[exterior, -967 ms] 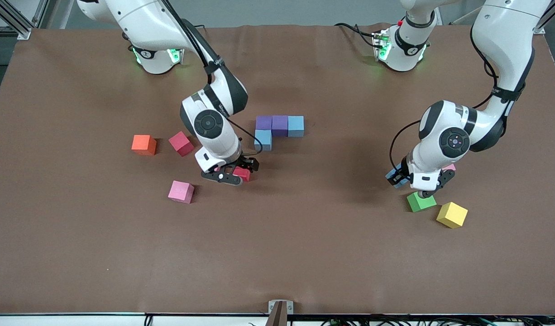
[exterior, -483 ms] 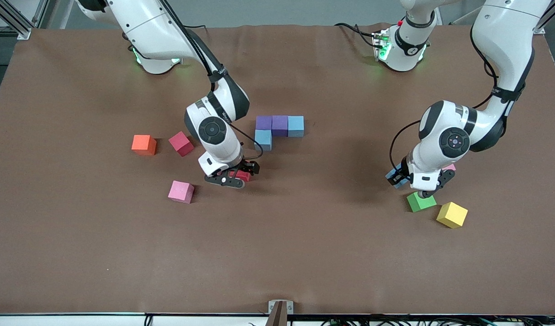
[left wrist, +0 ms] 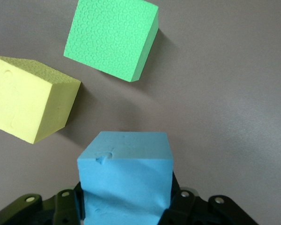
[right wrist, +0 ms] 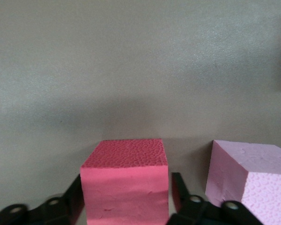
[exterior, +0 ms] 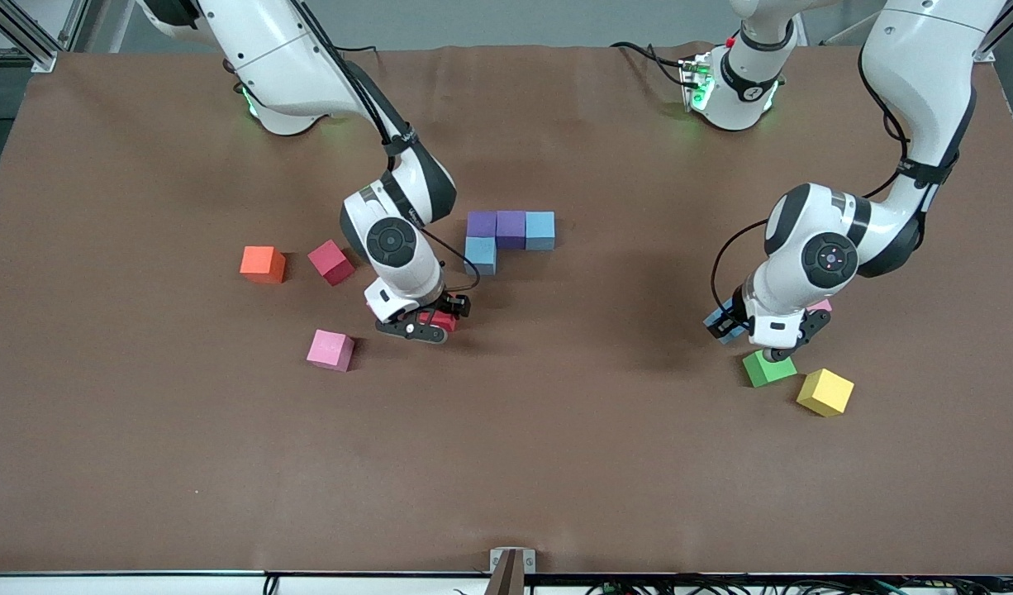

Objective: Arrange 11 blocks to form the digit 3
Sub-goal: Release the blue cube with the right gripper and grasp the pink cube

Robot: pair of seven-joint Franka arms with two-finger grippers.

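Two purple cubes and two light blue cubes touch in an L-shaped figure mid-table. My right gripper is closing on the bright red cube, just nearer the front camera than the figure. My left gripper is shut on a light blue cube and holds it above the table beside the green cube and a yellow cube. One pink cube lies by the right gripper. Another pink cube peeks out under the left wrist.
An orange cube and a darker crimson cube lie toward the right arm's end. The brown mat covers the table. A second yellow cube is not visible.
My right wrist has moved down, with the gripper now closing on the red cube. The left arm has not moved.
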